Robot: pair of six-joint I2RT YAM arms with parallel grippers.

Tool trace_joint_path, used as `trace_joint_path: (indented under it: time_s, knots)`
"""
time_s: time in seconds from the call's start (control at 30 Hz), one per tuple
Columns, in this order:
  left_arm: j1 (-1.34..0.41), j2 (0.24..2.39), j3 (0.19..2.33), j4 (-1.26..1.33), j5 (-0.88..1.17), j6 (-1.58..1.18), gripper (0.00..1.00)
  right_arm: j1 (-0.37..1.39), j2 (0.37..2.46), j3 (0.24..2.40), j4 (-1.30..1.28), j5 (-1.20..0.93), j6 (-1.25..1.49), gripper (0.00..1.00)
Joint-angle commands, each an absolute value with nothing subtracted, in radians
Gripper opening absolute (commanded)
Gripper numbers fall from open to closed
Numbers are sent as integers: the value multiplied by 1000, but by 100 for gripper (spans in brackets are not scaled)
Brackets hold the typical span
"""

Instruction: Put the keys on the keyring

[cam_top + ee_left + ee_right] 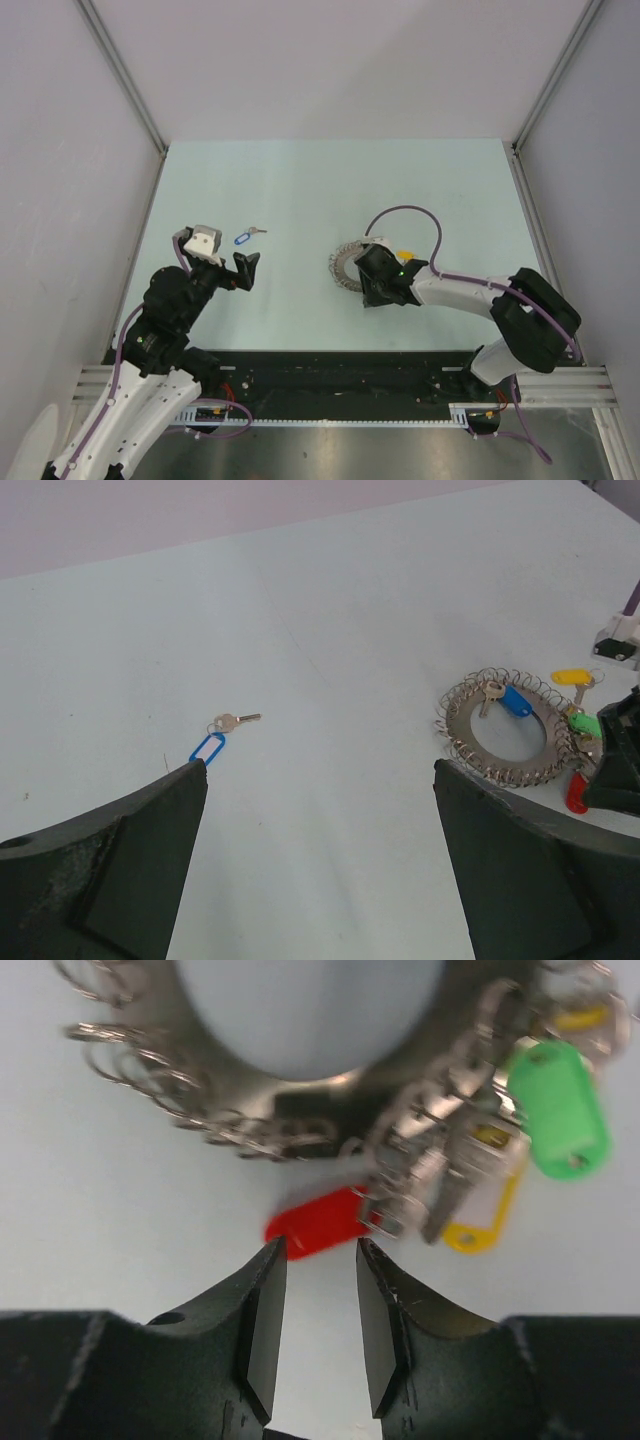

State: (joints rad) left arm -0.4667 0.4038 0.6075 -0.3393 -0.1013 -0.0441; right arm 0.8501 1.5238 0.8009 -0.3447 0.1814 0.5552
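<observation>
- The pale, matte table (pixel 300 190) is flat and smooth, so small metal parts lie flat on it and offer little edge to grip.
- The left gripper (pixel 320 780) hangs over the table with its dark, scuffed jaws wide apart and empty. It faces the loose key, probably lined up for a pick.
- The right gripper (pixel 320 1250) sits low at the near rim of the keyring. Its jaws stand narrowly apart with nothing between them, and I judge it is there to take the red tag.
- The keyring (pixel 470 720) lies flat on the table's right half. It is a grey, dull metal disc with a round hole, fringed with thin wire loops.
- The red tag (pixel 315 1225), glossy oblong plastic, lies just ahead of the right fingertips, beside a green tag (pixel 558 1110) and a clear yellow-edged tag (pixel 490 1210).
- A yellow tag (pixel 572 677) lies at the ring's right side; whether it is hooked on, I cannot tell.
- The blue-tagged key (pixel 207 748) lies loose on the left, well apart from the ring, its tiny silver blade beyond the tag.
</observation>
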Motion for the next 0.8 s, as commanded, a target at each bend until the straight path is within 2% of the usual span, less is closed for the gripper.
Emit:
trace_joint_path:
  time_s: [0.0,0.13,0.3,0.53,0.77]
  knots:
    - [-456,402,604,-313,-86,-43,100,812,1393,752,-497,329,610,40]
    - [-456,402,604,-311,-83,-43,100,818,1299,735,-499,368,591,40]
    - [-454,405,604,-313,-84,-44,100,859,1273,735,-339,373,568,40]
    - [-454,405,604,-314,-89,-44,100,857,1377,735,-151,367,643,40]
    - [-453,403,604,-313,-87,-43,100,861,1480,735,-78,336,683,36]
